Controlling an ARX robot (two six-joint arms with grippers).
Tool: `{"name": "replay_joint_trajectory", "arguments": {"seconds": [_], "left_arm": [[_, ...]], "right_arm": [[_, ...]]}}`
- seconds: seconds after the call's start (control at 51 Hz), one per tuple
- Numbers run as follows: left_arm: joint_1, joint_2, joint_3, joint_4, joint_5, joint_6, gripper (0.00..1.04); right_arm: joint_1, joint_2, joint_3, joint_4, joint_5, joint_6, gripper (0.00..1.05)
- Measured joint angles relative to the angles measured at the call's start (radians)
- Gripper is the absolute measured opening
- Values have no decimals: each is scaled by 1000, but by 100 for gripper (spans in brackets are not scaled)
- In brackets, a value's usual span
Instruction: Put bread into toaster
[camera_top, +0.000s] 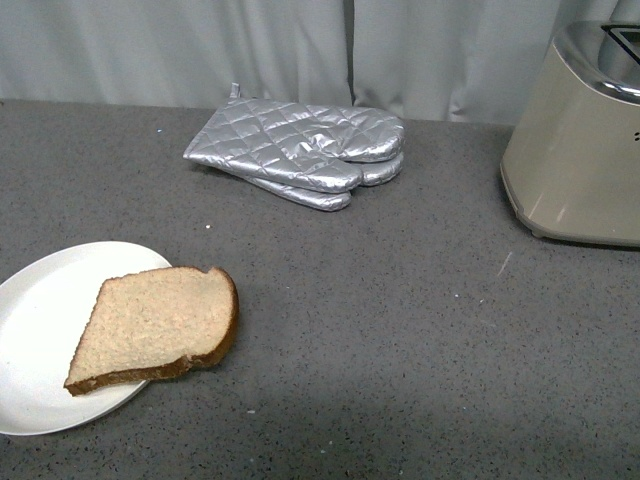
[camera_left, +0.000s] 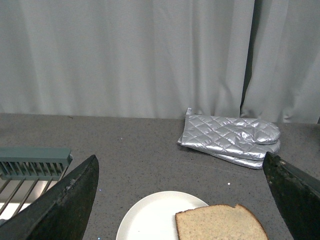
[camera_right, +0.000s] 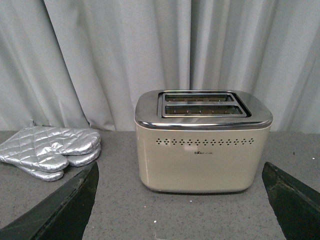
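Opening position: the single slice of light-brown wholewheat bread with a darker crust (camera_top: 155, 325) lies flat in the lower left of the front view. It sits partly on the round white plate (camera_top: 30, 300), with its rounded end poking past the rim over the speckled grey countertop (camera_top: 400, 350). That overhang should help, I'd say, since it leaves a free edge for a finger to get under.

Well apart from it, cut off by the right edge of the frame, stands the boxy beige metallic toaster with a chrome top (camera_top: 580, 140). The pair of silver quilted oven mitts (camera_top: 300, 150) lies stacked at upper centre, behind the straight run from plate to toaster, so probably no obstacle.

Neither arm shows in the front view. On its wrist camera, the left gripper (camera_left: 180, 159) is spread wide and empty, its dark fingers framing the plate and slice. It looks lined up for the pick, which makes sense with the bread on that side.

The right gripper (camera_right: 179, 167) is just as wide and holds nothing. It faces the toaster's long side, perhaps waiting for a handover. Both slots seem empty, though they are too dark inside to be sure. The bread hasn't been lifted yet, so the whole task lies ahead.
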Motion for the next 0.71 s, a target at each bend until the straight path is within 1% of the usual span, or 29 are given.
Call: {"name": "replay_joint_trajectory", "arguments": {"seconds": [0.706], "left_arm": [[0, 0, 0, 0, 0, 0, 98]], "right_arm": [[0, 0, 0, 0, 0, 0, 95]]}}
